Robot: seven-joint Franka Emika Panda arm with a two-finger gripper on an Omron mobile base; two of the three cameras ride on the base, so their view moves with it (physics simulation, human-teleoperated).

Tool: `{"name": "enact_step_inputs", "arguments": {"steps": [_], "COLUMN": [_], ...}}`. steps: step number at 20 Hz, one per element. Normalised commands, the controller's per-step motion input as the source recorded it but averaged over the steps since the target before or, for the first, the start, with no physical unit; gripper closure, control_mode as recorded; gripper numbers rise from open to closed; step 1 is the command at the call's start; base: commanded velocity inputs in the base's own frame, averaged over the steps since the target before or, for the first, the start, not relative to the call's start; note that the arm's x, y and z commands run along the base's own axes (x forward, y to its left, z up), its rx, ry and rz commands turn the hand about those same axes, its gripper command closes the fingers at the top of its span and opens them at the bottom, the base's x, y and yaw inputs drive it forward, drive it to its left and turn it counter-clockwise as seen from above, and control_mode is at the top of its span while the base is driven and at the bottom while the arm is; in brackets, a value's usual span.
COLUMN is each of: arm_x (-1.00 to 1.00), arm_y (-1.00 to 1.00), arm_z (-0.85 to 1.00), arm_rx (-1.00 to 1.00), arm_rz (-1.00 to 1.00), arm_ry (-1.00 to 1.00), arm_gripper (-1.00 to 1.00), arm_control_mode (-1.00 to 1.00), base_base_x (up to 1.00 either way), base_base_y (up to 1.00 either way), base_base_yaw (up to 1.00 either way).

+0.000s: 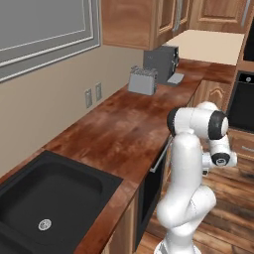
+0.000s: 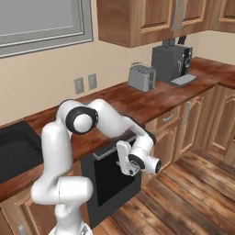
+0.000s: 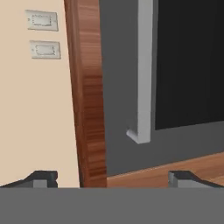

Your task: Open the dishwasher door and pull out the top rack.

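The dishwasher door point(image 2: 114, 181) sits closed and upright under the wooden bench point(image 2: 137, 103), just to the right of the black sink basin point(image 1: 47, 208) as the right base view shows it. Its slim silver bar handle point(image 3: 144, 74) runs along the top edge; in the hand view, rolled on its side, the bar appears as a pale vertical strip ending in a small bracket foot. The top rack is hidden behind the closed door.

The pincer point(image 3: 113, 177) hovers just in front of that handle, rolled so its 2 fingertips point(image 3: 43, 178) stand wide apart with the bench edge and the end of the bar framed between them. They grip nothing. This pose looks chosen so the jaws can straddle the bar across its thin section and then pull outward and down; the wrist in the right base view is held level with the door's top edge for the same reason, I judge.

Around it: a toaster point(image 2: 141, 77) and a dark coffee machine point(image 2: 170, 63) stand well back on the bench, and 2 wall outlets point(image 2: 86, 83) sit above it. None blocks the swing. The wooden floor point(image 2: 183, 193) in front of the door is where the door must drop, and the robot's own base stands near that path.
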Motion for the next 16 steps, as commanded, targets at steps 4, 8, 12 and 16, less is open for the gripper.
{"name": "enact_step_inputs", "arguments": {"steps": [4,8,12,16], "arm_x": [0.2,0.25,0.55,0.71], "arm_y": [0.0,0.05,0.25,0.44], "arm_z": [-0.41,-0.01,-0.04,-0.18], "arm_rx": [0.3,0.22,0.05,0.0], "arm_rz": [0.0,0.0,0.0,-0.02], "arm_ry": [0.0,-0.04,-0.03,0.0], "arm_gripper": [-1.0,-1.0,-1.0,-1.0], "arm_control_mode": [-1.0,-1.0,-1.0,-1.0], "base_base_x": [0.0,0.0,0.0,0.0], "base_base_y": [0.0,0.0,0.0,0.0], "base_base_yaw": [0.0,0.0,0.0,0.0]}}
